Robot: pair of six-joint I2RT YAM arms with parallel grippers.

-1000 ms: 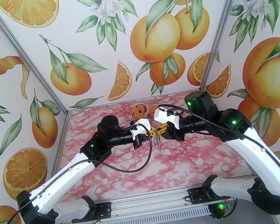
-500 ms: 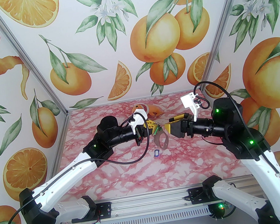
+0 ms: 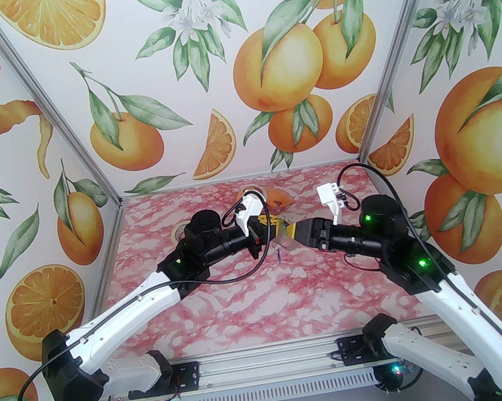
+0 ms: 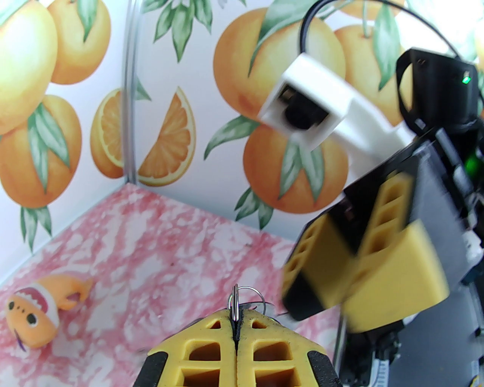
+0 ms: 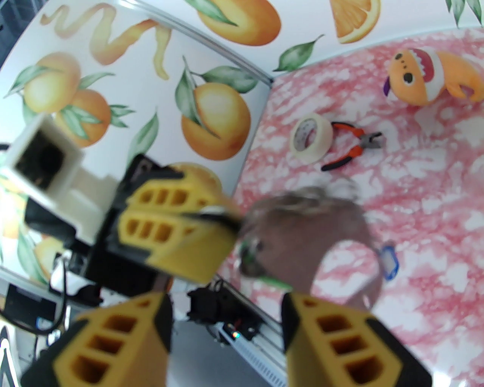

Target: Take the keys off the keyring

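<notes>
The keyring, a blurred dark grey loop, hangs from my left gripper, which is shut on one of its small metal rings. In the top view the left gripper and my right gripper nearly meet above mid-table. The right gripper is open, its fingertips just short of the loop with nothing between them. A green key dangles under the loop. The blue key with its white label is still on the keyring, low beside the loop.
A roll of beige tape and red-handled pliers lie at the back left of the pink marbled table. An orange plush toy sits at the back centre. Orange-print walls close in three sides.
One second ago both grippers met at the keyring. The right arm then pulled away to the right and the blue key stayed on. Now the right gripper is back at the loop.
</notes>
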